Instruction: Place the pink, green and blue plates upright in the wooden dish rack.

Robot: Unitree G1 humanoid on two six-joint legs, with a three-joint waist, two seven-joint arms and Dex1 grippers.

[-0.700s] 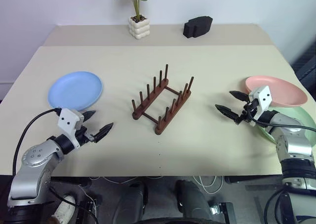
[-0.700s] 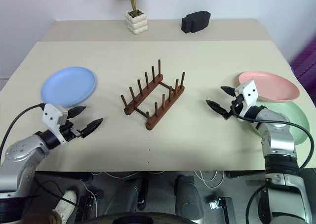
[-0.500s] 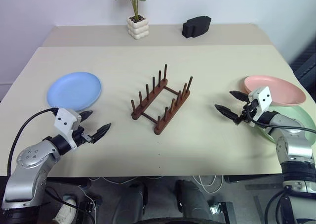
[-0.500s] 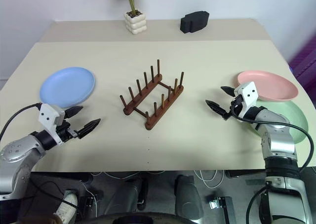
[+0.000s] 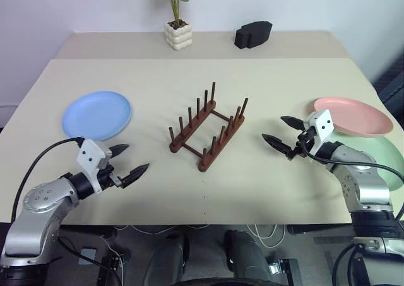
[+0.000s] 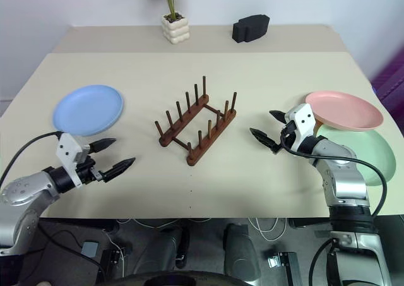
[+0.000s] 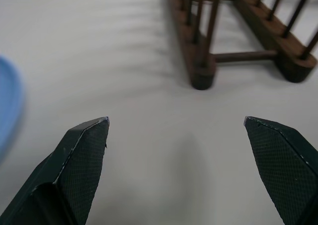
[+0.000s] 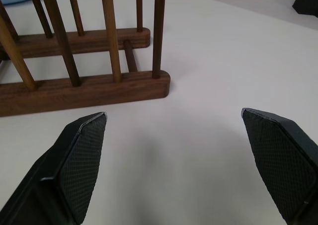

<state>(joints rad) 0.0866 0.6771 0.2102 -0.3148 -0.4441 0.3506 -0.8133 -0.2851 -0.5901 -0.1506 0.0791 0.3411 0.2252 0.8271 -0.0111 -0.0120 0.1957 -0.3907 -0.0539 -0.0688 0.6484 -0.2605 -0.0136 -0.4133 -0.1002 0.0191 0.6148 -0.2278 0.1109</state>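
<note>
The wooden dish rack [image 5: 207,129] sits empty near the middle of the beige desk [image 5: 189,71], set at a slant, its two rails joined by crossbars and each carrying a row of upright pegs. No plate stands in it yet.

The blue plate [image 5: 96,115] lies flat on the desk, well to the left of the rack. Over on the right side, the pink plate [image 5: 352,115] rests partly on top of the green plate [image 5: 385,163], overlapping its far edge; the green one lies nearer the desk's front right corner and runs to the edge of the view.

The left gripper [image 5: 130,161] hovers above the desk, in front of the blue plate and apart from it, pointing across toward the rack. Its jaws are spread wide and hold nothing; the left wrist view shows bare desk between the two black fingertips [image 7: 84,150], with the near end of the rack beyond.

The right gripper [image 5: 281,132] hangs between the rack and the pink plate, aimed at the rack. Its jaws are likewise spread wide with nothing in them, and the right wrist view looks straight at the rack's pegs across a stretch of bare desk.

At the far side of the desk stand a small potted plant [image 5: 175,14] in a white pot and, to its right, a black block [image 5: 253,34].
</note>
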